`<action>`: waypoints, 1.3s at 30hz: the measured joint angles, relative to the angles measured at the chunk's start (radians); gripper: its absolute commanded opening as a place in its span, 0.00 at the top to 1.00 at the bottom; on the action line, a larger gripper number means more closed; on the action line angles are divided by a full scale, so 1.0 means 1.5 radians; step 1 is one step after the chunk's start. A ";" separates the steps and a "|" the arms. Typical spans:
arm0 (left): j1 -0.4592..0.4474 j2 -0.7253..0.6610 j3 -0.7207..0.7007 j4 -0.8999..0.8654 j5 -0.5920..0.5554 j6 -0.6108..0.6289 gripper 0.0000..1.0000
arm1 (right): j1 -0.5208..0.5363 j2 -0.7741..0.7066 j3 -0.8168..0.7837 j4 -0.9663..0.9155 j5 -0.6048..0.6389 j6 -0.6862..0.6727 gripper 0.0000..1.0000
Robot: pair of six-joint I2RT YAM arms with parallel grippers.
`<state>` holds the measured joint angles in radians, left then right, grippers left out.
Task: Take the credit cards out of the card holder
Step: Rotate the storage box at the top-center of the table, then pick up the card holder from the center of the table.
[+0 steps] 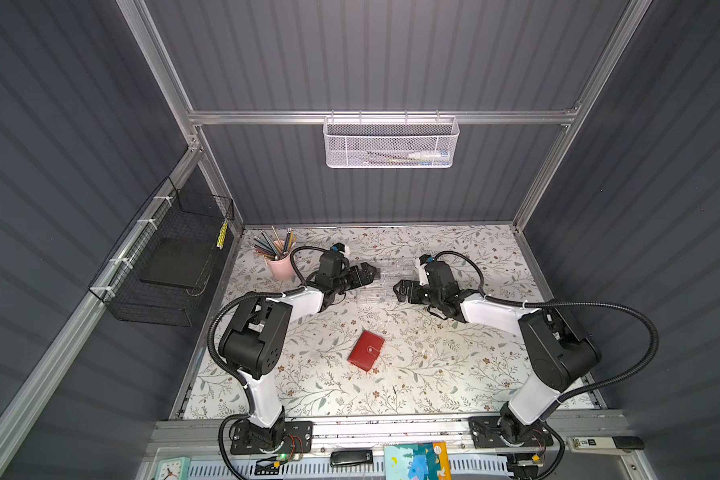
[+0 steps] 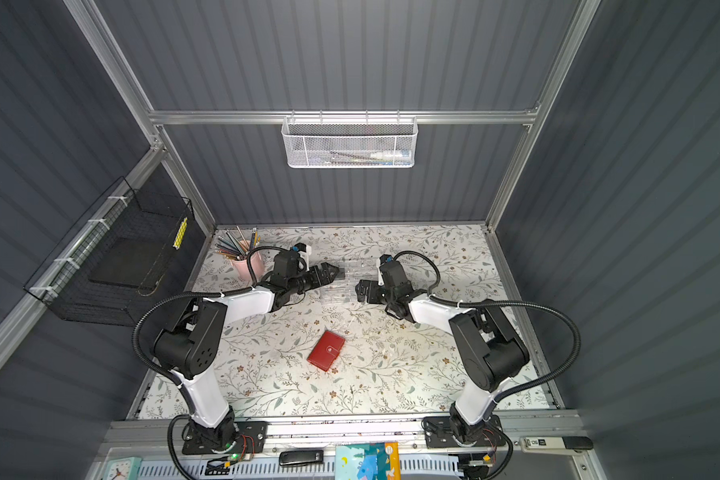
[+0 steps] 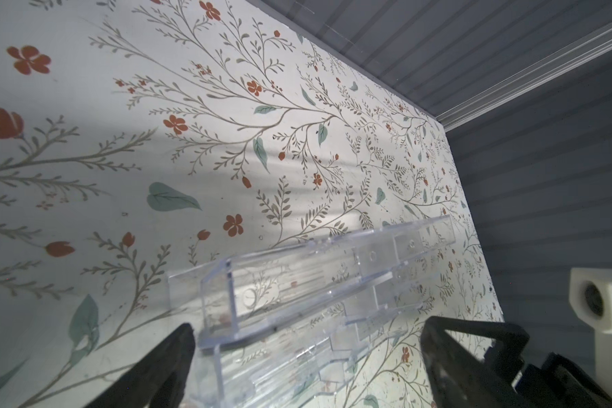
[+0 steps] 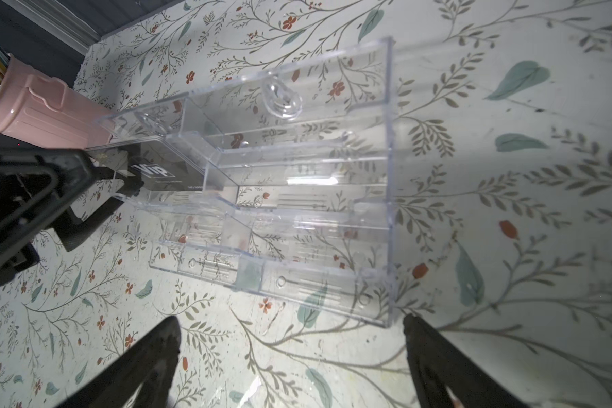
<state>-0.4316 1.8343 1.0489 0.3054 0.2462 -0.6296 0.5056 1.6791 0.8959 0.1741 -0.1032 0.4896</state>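
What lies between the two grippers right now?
The clear box stands between the left gripper and the right gripper, as both top views show. The right wrist view shows a black VIP card partly in it.

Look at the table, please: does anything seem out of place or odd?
One thing: a black VIP card lies partly inside the clear acrylic box beside the left gripper, while the red card holder lies shut, apart from both. Nothing looks spilled or damaged.

Grey, seemingly corrugated walls (image 1: 371,54); floral tabletop (image 1: 433,374)
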 measured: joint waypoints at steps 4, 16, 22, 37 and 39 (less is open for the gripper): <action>0.000 -0.041 0.001 -0.082 -0.038 0.014 0.00 | 0.008 -0.054 -0.045 -0.011 0.025 0.000 0.01; 0.000 -0.293 -0.169 -0.174 -0.041 0.004 0.00 | 0.160 -0.114 -0.126 -0.020 0.058 0.047 0.01; 0.000 -0.366 -0.318 -0.133 0.042 -0.062 0.00 | 0.216 -0.063 -0.127 0.018 0.048 0.091 0.05; -0.002 -0.470 -0.463 -0.061 0.129 -0.167 0.00 | 0.257 -0.017 -0.157 0.122 0.023 0.173 0.37; -0.005 -0.470 -0.470 -0.058 0.131 -0.173 0.00 | 0.257 -0.012 -0.161 0.137 0.018 0.181 0.42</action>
<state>-0.4385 1.1297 0.3439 0.2188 0.4431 -0.8886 0.8913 1.6608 0.6540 0.3798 -0.0761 0.7612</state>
